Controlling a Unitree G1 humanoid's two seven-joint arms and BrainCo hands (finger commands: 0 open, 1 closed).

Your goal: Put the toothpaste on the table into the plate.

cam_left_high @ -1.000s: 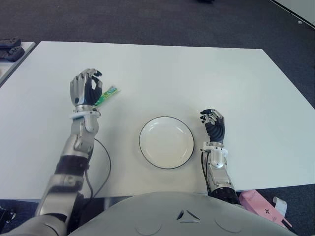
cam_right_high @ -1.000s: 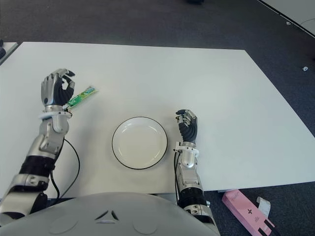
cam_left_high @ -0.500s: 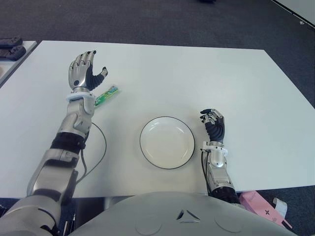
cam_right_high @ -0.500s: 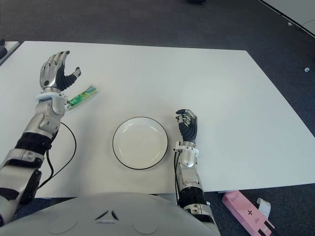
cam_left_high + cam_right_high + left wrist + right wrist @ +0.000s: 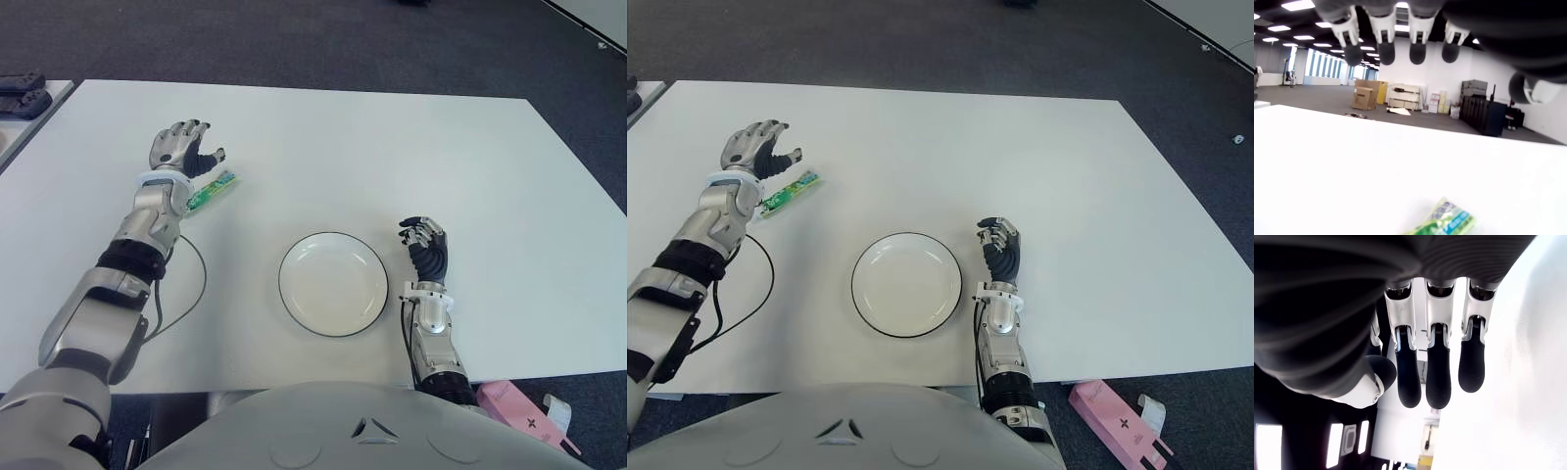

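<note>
A small green and white toothpaste tube (image 5: 214, 190) lies flat on the white table (image 5: 392, 147), left of and behind the plate. The round white plate (image 5: 331, 284) with a dark rim holds nothing. My left hand (image 5: 182, 149) hovers just behind and left of the tube with its fingers spread, holding nothing. In the left wrist view the tube's end (image 5: 1445, 221) shows on the table below the open fingertips (image 5: 1385, 52). My right hand (image 5: 423, 245) shows just right of the plate, fingers curled with nothing in them.
A black cable (image 5: 186, 284) loops on the table by my left forearm. Dark objects (image 5: 20, 82) sit on a side table at the far left. A pink box (image 5: 519, 409) lies on the floor at the lower right.
My left hand opened from a curl and moved forward, staying at about the same height beside the tube. The tube, plate and right hand stayed put.
</note>
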